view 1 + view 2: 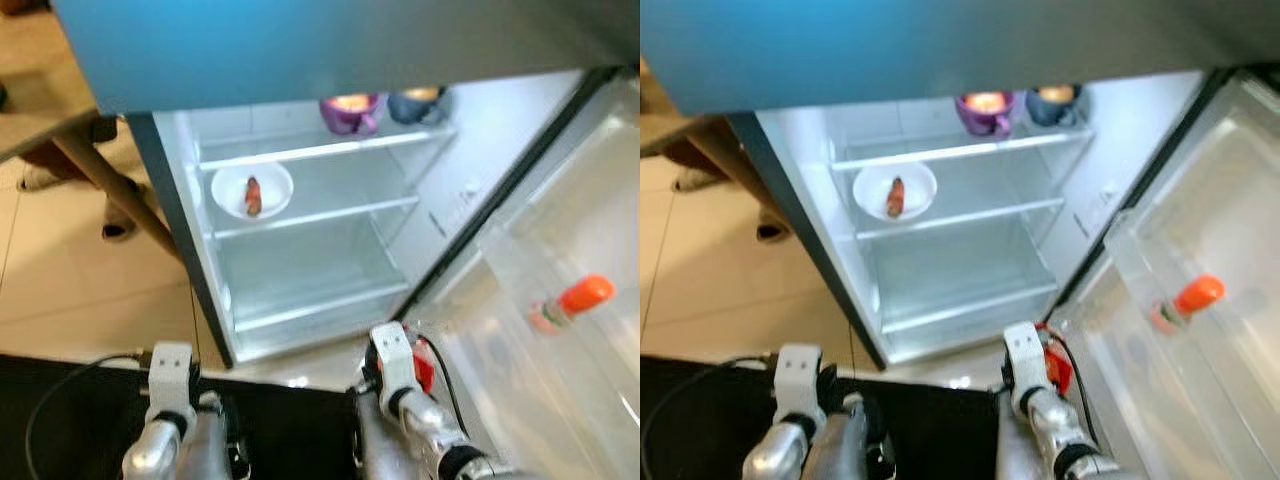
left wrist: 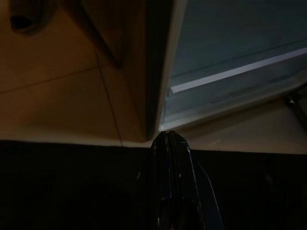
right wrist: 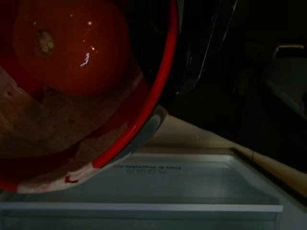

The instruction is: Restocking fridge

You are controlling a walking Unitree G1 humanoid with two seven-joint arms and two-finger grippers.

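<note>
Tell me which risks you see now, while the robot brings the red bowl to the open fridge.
1. The tomato lies loose in the red bowl held by the right gripper; a tilt may let it roll out.
2. The open fridge door stands close to the right arm, so a bump seems possible.

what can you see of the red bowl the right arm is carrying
The red bowl has a bright red rim and a paler, worn-looking inside, with a scuffed whitish patch near its lower edge. A round orange-red fruit with a small stem scar sits inside it. It is held low before the open fridge, in front of the bottom compartment. From the head views just a red sliver shows beside the right wrist. How the jaws grip it cannot be seen.
</note>
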